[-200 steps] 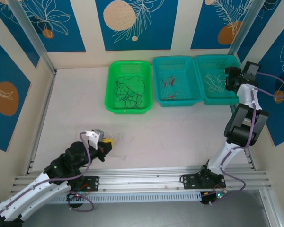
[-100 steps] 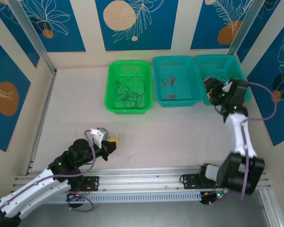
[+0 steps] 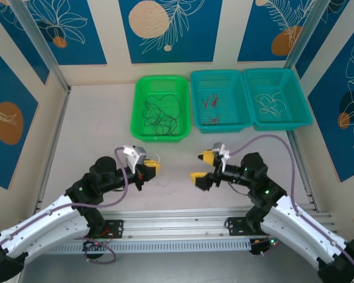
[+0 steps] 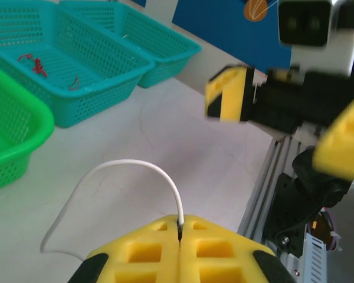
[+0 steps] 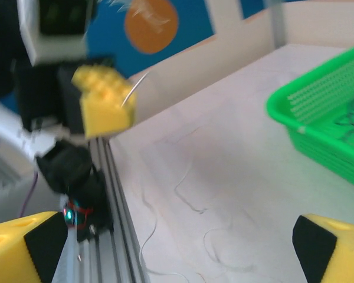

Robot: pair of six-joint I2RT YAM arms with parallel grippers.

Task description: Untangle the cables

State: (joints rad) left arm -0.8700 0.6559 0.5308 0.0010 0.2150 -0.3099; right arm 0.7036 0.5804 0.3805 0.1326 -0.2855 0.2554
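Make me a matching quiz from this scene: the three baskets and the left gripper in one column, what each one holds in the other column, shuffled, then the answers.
Column one:
1. green basket
2. middle teal basket
3. right teal basket
4. left gripper

Column two:
A. red cable
B. pinched white cable, arching up from shut jaws
C. black cable
D. loose white cable, lying in loops

Pairs: 1-C, 2-A, 3-D, 4-B

Pale table [image 3: 94,130], green basket [image 3: 159,78], two teal baskets [image 3: 221,72]
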